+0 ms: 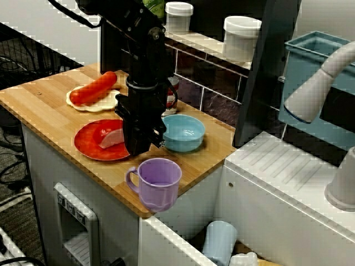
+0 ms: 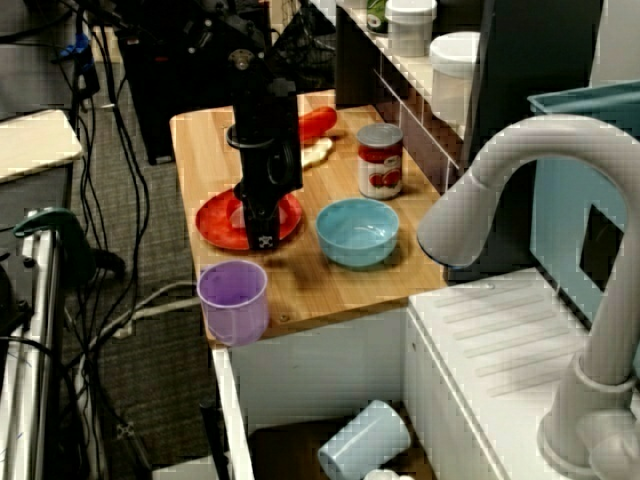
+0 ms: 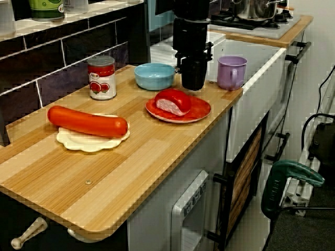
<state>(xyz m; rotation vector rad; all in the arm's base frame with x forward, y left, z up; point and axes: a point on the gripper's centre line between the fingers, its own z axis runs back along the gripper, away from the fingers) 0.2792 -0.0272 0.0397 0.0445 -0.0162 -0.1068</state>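
End effector (image 1: pixel 140 147): pointing straight down and hanging low over the rim of the red plate, on the side facing the bowl and the mug. Honestly I can't tell if the fingers are spread or pressed together. It's reading as one black block in all three views, and nothing is showing in it.

Nearest thing: chunk of meat (image 3: pixel 172 102), red skin with a pink cut face. It's sitting on the red plate (image 3: pixel 198 112), roughly midway along the wooden surface (image 3: pixel 104 178).

Which way it's lying: from the end effector, the meat is sitting about level with the fingertips and off toward the sausage end. It's near but not touching, and the view along the surface is showing a clear gap between them.

Long axis: the chunk is looking stubby and wedge-ish, so I can't tell which way it's running.

Right around it: blue bowl (image 1: pixel 184 145) sitting just beside the plate toward the tiled wall, and purple mug (image 1: pixel 158 183) standing upright near the corner of the surface.

Further off: long red sausage (image 3: pixel 86 121) lying across a white plate (image 3: pixel 89 142), and tin can (image 3: pixel 102 78) standing upright by the wall.
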